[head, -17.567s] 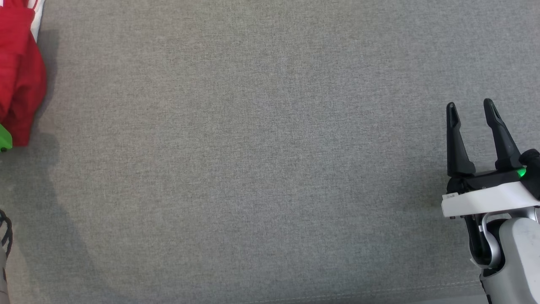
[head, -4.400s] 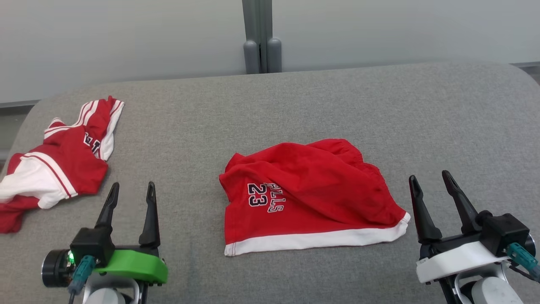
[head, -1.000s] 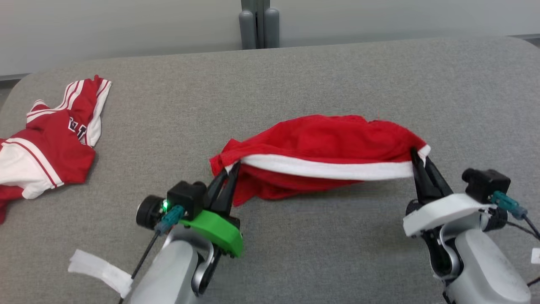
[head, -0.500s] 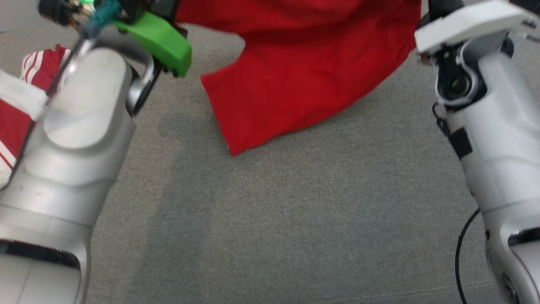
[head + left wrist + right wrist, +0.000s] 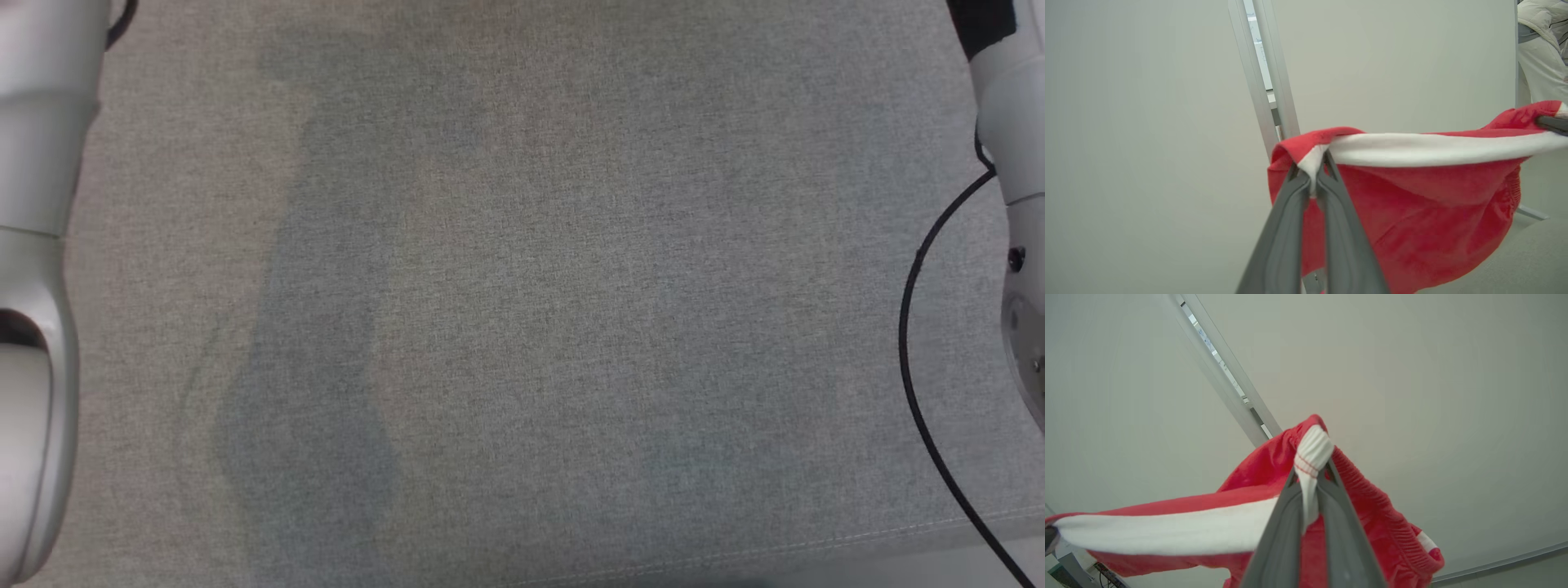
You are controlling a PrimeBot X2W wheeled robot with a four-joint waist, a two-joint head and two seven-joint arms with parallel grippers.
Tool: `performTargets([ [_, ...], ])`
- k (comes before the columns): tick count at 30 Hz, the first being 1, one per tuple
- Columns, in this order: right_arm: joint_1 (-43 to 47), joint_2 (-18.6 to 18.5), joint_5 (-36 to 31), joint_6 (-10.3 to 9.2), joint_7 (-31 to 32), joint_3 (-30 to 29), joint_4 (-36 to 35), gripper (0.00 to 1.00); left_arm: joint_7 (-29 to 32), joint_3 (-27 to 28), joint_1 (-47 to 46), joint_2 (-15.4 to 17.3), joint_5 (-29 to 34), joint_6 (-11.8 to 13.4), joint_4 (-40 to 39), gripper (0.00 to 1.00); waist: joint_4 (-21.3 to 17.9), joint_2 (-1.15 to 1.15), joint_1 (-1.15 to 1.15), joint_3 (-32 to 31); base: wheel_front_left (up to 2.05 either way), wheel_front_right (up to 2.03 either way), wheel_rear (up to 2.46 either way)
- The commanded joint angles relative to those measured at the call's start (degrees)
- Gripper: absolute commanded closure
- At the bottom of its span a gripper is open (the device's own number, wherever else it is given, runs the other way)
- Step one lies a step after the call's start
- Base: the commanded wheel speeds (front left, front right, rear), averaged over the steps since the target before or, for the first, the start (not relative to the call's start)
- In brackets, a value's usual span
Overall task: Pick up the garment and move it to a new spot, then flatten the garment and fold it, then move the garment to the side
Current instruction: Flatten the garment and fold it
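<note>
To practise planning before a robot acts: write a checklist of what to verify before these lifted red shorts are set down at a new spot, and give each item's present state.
1. Left claw shut on the shorts' white hem: ok.
2. Right claw shut on the hem: ok.
3. Hem stretched between the claws: ok, barely sagging.
4. Cloth below hanging smooth: ok, only soft folds.
5. Grey surface free for landing: ok, except a black cable at its right edge.
6. Person standing well away: ok.
</note>
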Motion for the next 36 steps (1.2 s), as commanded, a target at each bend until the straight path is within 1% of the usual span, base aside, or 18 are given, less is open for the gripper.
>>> performTargets([
  [1,1.2,-0.1,0.8,0.0,-0.6,0.8,0.7,1.0,-0.6,-0.4,1.5,-0.3,-0.7,0.1,0.7,1.0,0.1,0.0,-0.02,0.8,0.0,0.0,0.0],
  [3,3.7,0.2,1.8,0.0,-1.1,2.1,1.3,1.0,-1.1,-1.2,4.2,-0.2,-1.4,0.1,1.3,1.0,0.2,0.0,-0.02,0.9,0.0,0.0,0.0],
  [5,6.8,0.1,3.6,0.0,-2.0,2.9,1.0,1.0,-1.5,-0.8,7.4,0.0,-2.6,0.1,1.1,1.0,0.2,0.0,-0.02,0.7,0.0,0.0,0.0],
  [7,10.8,-0.6,4.8,0.0,-2.9,4.0,-0.1,1.0,-1.7,1.4,11.5,0.4,-2.6,0.4,-1.9,1.0,0.3,0.0,-0.02,0.3,0.0,0.0,0.0],
  [9,16.3,-1.2,6.3,-0.01,-3.5,5.8,-1.8,1.0,-1.5,2.6,19.0,0.7,-1.2,0.6,-5.3,1.0,0.4,0.0,-0.02,-0.5,0.0,0.0,0.0],
  [13,27.3,-2.9,9.3,-0.02,-4.5,7.6,-5.6,1.0,-1.5,7.1,32.7,0.7,0.0,2.3,-13.9,1.0,0.3,0.0,-0.02,-2.6,0.0,0.0,0.0],
  [16,35.8,-3.9,11.7,-0.05,-4.8,8.1,-9.2,1.0,-1.5,10.0,44.5,0.0,2.0,3.7,-20.2,1.0,0.1,0.0,-0.02,-4.3,0.0,0.0,0.0],
  [19,43.8,-4.5,12.7,-0.05,-5.0,8.6,-13.0,1.0,-1.6,12.9,54.5,-0.9,3.1,4.4,-26.0,1.0,-0.2,0.0,-0.02,-6.0,0.0,0.0,0.0],
  [22,51.8,-5.1,12.5,-0.06,-5.0,7.3,-17.7,1.0,-1.6,14.7,65.0,-1.9,4.9,4.1,-30.2,1.0,-0.3,0.0,-0.02,-7.8,0.0,0.0,0.0],
  [24,57.0,-5.2,11.6,-0.07,-5.0,7.0,-20.0,1.0,-1.6,15.7,70.5,-2.9,5.5,3.9,-32.3,1.0,-0.4,0.0,-0.02,-9.0,0.0,0.0,0.0],
  [26,61.7,-5.1,11.7,-0.07,-5.0,5.4,-22.5,1.0,-1.6,16.2,75.1,-3.7,6.6,3.8,-33.8,1.0,0.0,0.0,-0.02,-10.3,0.0,0.0,0.0],
  [28,66.0,-4.9,10.8,-0.07,-5.1,4.2,-24.5,1.0,-1.6,16.7,79.3,-4.7,7.1,4.1,-35.2,1.0,0.1,0.0,-0.02,-11.6,0.0,0.0,0.0],
  [32,73.8,-3.7,8.8,-0.06,-5.0,2.0,-28.7,1.0,-1.6,16.7,84.8,-6.2,8.2,3.5,-36.9,1.0,0.8,0.0,-0.02,-13.5,0.0,0.0,0.0],
  [36,80.3,-2.4,6.9,-0.06,-5.0,0.1,-32.3,1.0,-1.6,17.0,88.9,-6.8,9.2,3.2,-37.5,1.0,1.1,0.0,-0.02,-15.0,0.0,0.0,0.0],
])
